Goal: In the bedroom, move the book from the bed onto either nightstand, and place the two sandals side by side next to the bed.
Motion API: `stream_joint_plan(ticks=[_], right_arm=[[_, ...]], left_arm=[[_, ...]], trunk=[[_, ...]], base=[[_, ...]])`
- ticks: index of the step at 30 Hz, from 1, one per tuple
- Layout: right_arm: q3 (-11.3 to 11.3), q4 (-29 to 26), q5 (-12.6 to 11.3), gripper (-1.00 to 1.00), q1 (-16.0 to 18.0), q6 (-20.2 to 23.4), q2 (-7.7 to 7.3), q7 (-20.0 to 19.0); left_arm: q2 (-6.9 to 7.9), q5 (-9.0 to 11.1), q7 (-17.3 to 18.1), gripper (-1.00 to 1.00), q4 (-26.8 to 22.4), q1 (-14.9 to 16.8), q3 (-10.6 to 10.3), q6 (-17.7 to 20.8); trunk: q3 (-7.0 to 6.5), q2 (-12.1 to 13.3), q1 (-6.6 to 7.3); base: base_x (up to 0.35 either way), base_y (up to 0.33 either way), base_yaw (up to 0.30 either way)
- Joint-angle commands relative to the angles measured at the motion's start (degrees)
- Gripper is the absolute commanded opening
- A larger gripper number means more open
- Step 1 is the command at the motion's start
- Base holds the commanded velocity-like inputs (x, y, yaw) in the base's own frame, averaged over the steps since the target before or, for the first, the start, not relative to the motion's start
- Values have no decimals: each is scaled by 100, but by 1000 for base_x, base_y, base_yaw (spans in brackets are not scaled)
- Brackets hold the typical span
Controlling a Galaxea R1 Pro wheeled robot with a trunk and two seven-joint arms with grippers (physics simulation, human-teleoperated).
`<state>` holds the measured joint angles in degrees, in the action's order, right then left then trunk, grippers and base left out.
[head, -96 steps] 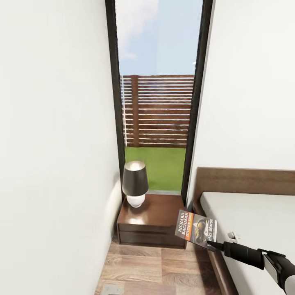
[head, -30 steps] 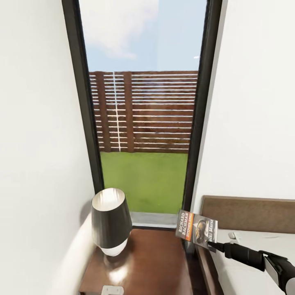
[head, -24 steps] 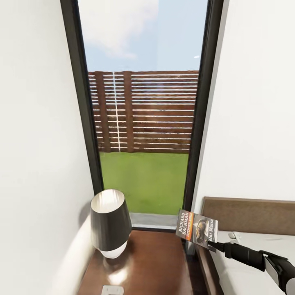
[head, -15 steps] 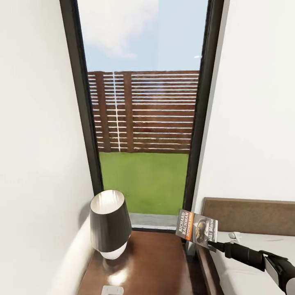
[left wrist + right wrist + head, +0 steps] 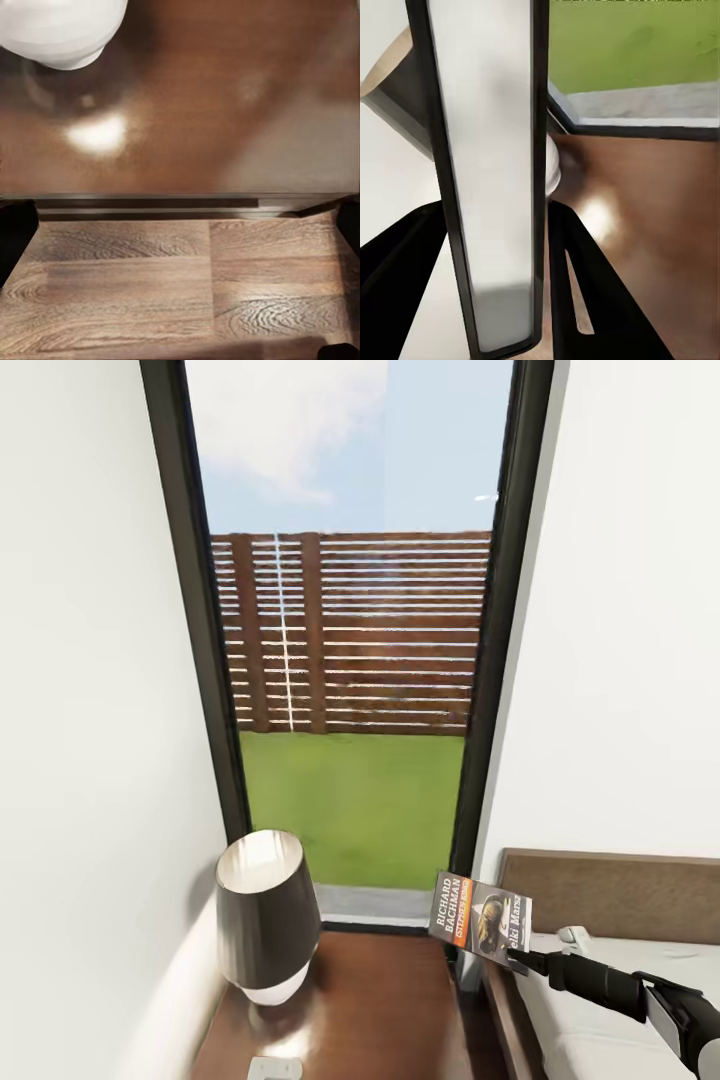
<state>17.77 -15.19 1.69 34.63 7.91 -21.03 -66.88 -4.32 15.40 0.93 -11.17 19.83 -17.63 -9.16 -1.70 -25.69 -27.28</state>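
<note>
Now the right gripper point(image 5: 522, 960), jaws clamped on the book point(image 5: 480, 918), carries it, probably for setting left onto the nightstand point(image 5: 390, 1000) beside the lamp point(image 5: 265, 915).

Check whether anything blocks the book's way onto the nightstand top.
Mostly open. The book, held in the right claw, hangs above the nightstand's bed-side edge. The lamp stands on the side near the wall, so the bare wood beside it looks free.

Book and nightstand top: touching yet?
Apart. In the head view the book hangs upright in the right pincer, clear air between its lower edge and the nightstand top, beside the lamp.
</note>
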Motion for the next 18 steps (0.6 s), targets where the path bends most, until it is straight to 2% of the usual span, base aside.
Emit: stream_joint_plan(ticks=[1, 18], right_arm=[[42, -1, 16, -100, 2, 59, 2, -26], [42, -1, 16, -100, 0, 57, 2, -25]], left_arm=[[1, 60, 9, 100, 10, 4, -39, -25], [1, 60, 7, 100, 10, 4, -39, -25]], trunk=[[2, -3, -4], [2, -3, -4]], base=[[238, 40, 0], [178, 24, 0]])
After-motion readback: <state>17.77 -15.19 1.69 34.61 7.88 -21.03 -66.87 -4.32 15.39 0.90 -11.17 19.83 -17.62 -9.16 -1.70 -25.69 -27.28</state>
